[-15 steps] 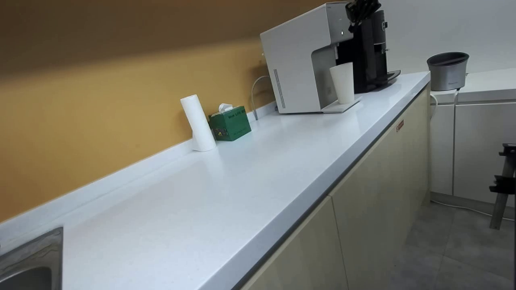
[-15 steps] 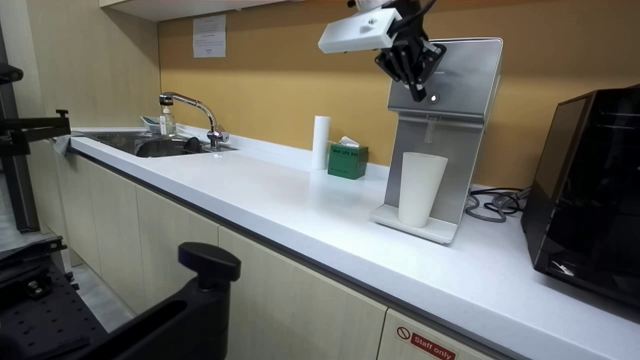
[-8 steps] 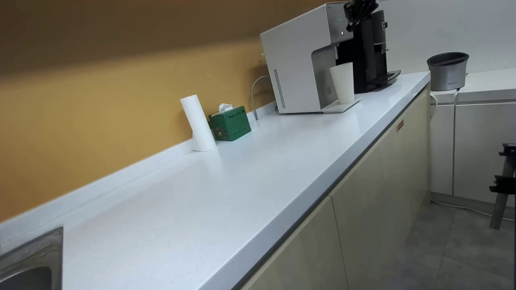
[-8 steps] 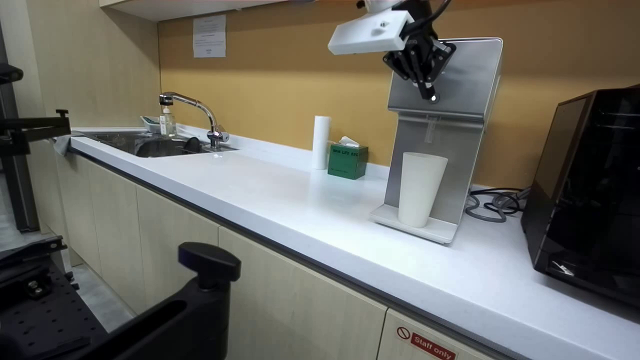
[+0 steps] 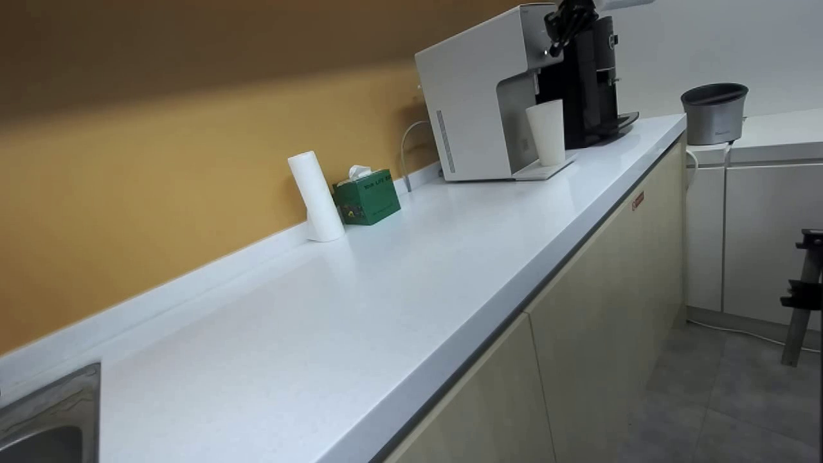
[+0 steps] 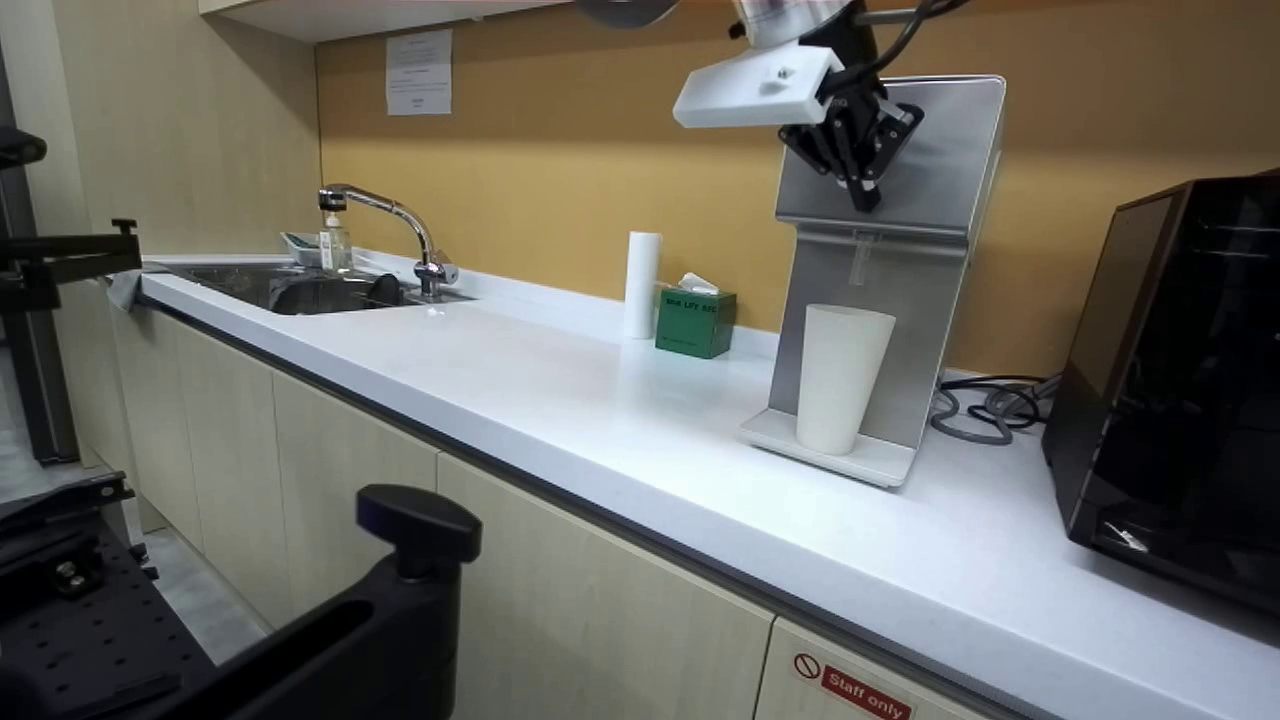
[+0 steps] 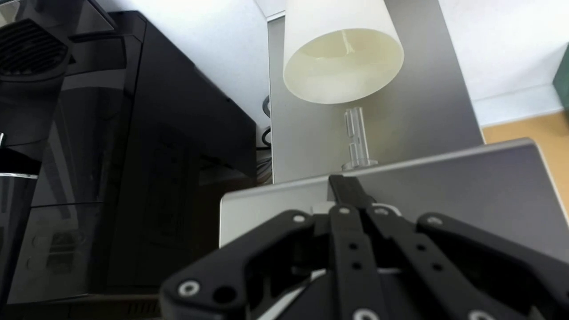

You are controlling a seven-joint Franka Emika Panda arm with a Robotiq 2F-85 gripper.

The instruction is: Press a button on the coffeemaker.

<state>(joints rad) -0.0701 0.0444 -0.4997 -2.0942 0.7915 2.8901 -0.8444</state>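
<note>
Hanging before the silver coffeemaker [image 6: 900, 280], the gripper [image 6: 865, 197] has its 2 fingers [image 7: 344, 229] set together at the tips, no gap showing, nothing held. The coming move turns on the button [image 5: 546, 53], taken to be the small bright spot just beside the fingertips [image 5: 555, 49] in an exterior view. It sits on the coffeemaker's front panel [image 6: 950, 150] and seems to lie directly beyond the tips; the fingers slant down and in toward it. The press should run inward, square to the panel, since a plain drop would likely carry the tips below the button. Whether tip and button touch I cannot tell: in the wrist view the fingers hide that part of the panel. Under the panel, a clear spout [image 7: 359, 138] points down above the mouth of a white cup [image 6: 843, 380], which stands on the base plate [image 6: 770, 428]. A black machine [image 6: 1180, 380] stands to the side. Farther off along the counter [image 6: 560, 370] come a green tissue box [image 6: 694, 323], a paper roll [image 6: 642, 285] just beside it, and the sink [image 5: 83, 392].
</note>
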